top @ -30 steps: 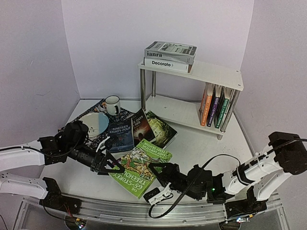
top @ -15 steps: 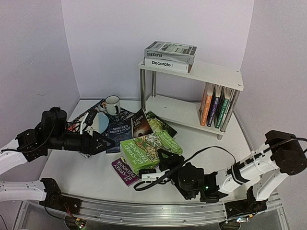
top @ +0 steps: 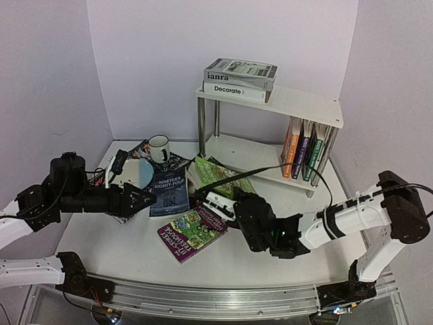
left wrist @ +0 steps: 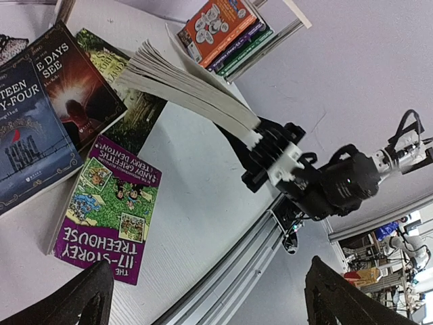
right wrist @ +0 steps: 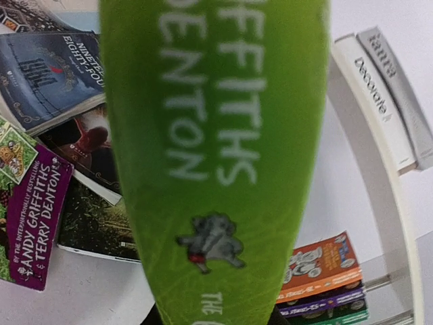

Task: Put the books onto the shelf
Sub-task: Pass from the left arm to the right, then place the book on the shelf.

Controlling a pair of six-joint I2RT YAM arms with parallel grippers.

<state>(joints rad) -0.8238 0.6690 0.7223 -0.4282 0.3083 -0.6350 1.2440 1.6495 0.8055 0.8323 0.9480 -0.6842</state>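
Top external: books (top: 302, 149) on shelf (top: 306, 101); left end effector (top: 147, 198) apart, right end effector (top: 211, 198) tight on green book (top: 216, 174).

Green book (right wrist: 216, 135): bright green spine, white lettering, small grey elephant. Treehouse book (top: 191, 232): purple border, green cartoon cover. Nineteen Eighty-Four (top: 169, 191): dark blue. Shelved spines (top: 302, 152): orange, purple, green. Shelf (top: 304, 105): white boards, chrome legs. Placemat (top: 141, 150): black-white pattern.

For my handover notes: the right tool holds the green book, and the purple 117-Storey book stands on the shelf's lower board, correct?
Not quite. The right tool does hold the green book, but the purple 117-Storey book lies flat on the table, as the top external view shows.
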